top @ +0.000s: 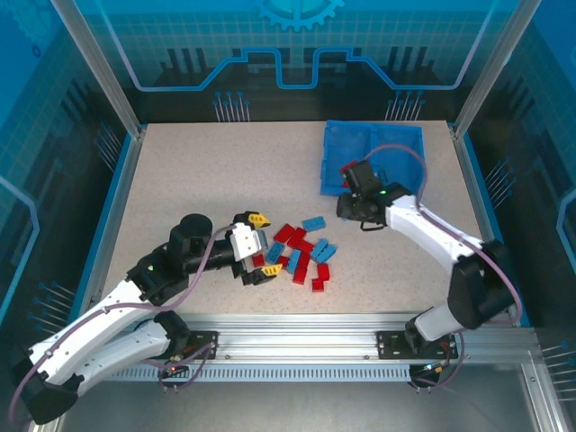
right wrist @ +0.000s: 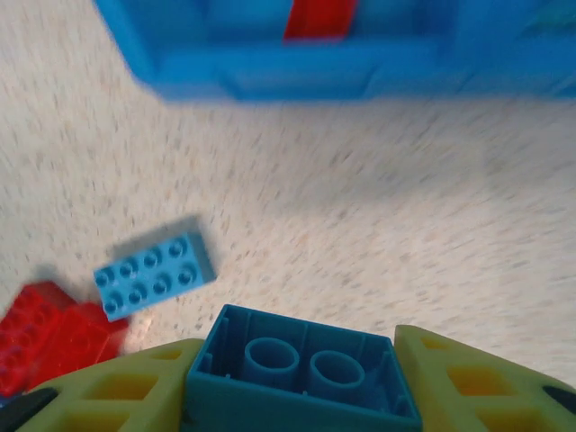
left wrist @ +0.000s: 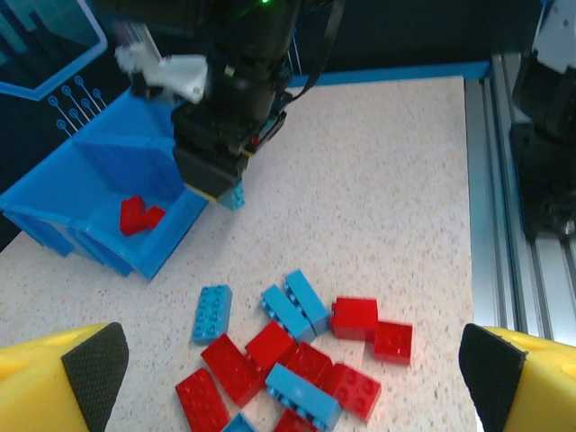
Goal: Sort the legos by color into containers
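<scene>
Speckled tabletop, legos [top: 301,252] at centre, bin [top: 346,144] upper right. My right gripper [top: 349,209] grips a blue brick [right wrist: 301,373] just short of the bin; left gripper [top: 260,246] gapes empty by the legos. Next, I reckon: lift over the wall, release in the compartment without the red bricks [left wrist: 135,214].

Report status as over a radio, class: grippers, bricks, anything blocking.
Left gripper open at the pile. Right gripper shut on a light blue brick, beside the bin. Two red bricks in the bin. Nothing seen blocking.
</scene>
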`<state>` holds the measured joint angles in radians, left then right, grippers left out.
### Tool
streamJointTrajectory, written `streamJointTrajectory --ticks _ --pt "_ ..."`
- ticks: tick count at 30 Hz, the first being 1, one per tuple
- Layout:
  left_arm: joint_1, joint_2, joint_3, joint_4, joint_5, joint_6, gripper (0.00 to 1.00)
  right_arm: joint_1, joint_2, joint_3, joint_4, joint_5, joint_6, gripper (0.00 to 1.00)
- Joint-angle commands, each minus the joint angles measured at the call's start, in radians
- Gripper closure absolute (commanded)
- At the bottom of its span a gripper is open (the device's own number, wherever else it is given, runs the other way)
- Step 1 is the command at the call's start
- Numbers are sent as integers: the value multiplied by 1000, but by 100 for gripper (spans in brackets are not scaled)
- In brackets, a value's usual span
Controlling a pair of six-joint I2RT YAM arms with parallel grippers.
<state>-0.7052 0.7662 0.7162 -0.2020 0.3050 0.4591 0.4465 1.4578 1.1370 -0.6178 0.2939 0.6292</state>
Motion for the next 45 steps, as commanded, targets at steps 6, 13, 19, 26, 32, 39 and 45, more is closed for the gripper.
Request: streamJointTrajectory --ticks 6,13,19,26,32,39,45 --pt "-5 60 45 106 -17 -176 1 -285 61 205 20 41 -193 53" --pt "-7 65 78 37 -104 -281 1 -419 380 462 12 -7 -204 53" --pt "-8 93 132 -53 -251 -459 1 -449 641 697 -81 -12 -201 48" --pt "-6 223 244 -201 -419 -687 1 -459 721 803 -135 -4 -181 36" --pt "-2 352 314 -244 -417 -726 1 -462 655 796 -146 -34 -191 36" --pt "4 548 419 -232 -413 -716 1 -459 420 565 -103 -147 -163 35" --pt "7 799 577 -242 -394 -596 3 -420 62 242 -71 -370 -174 26"
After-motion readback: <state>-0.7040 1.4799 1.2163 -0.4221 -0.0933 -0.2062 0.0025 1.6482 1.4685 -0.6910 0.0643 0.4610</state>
